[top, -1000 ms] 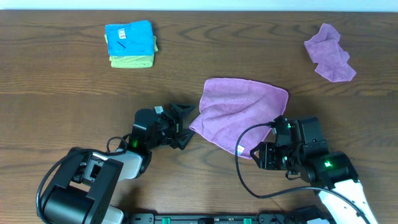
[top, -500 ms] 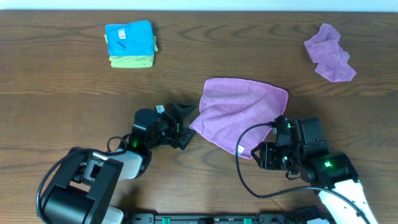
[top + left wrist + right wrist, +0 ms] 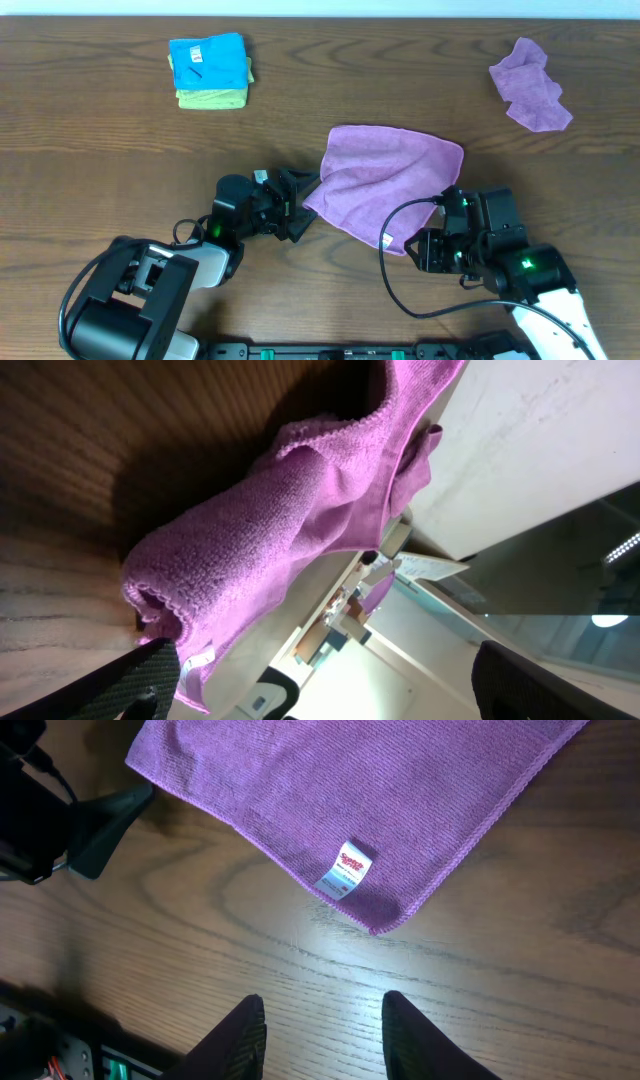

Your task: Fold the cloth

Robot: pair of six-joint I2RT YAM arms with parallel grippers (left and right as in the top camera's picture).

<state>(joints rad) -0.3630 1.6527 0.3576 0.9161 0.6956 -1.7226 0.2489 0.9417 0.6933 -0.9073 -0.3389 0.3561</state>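
The purple cloth (image 3: pixel 390 180) lies spread on the table (image 3: pixel 120 160) between my 2 arms, set on a slant so that 1 corner points at each gripper. My left gripper (image 3: pixel 299 204) sits right at the cloth's left corner with its jaws wide apart. The left wrist view shows that corner rucked into a thick roll just ahead of the opening, nearer one finger than the other, and nothing is clamped.

My right gripper (image 3: pixel 322 998) is only partly open and holds nothing. The near corner (image 3: pixel 382 928) lies flat on the wood just ahead of my right fingertips and a little to one side, with the white label (image 3: pixel 345 870) beyond it.

I judge that the fold has not started. Each arm is nearest its own corner, and the cloth runs away from both toward the far edge. So the grasp calls for going forward and down onto these corners. The left roll will likely take a deeper bite than the flat right corner.
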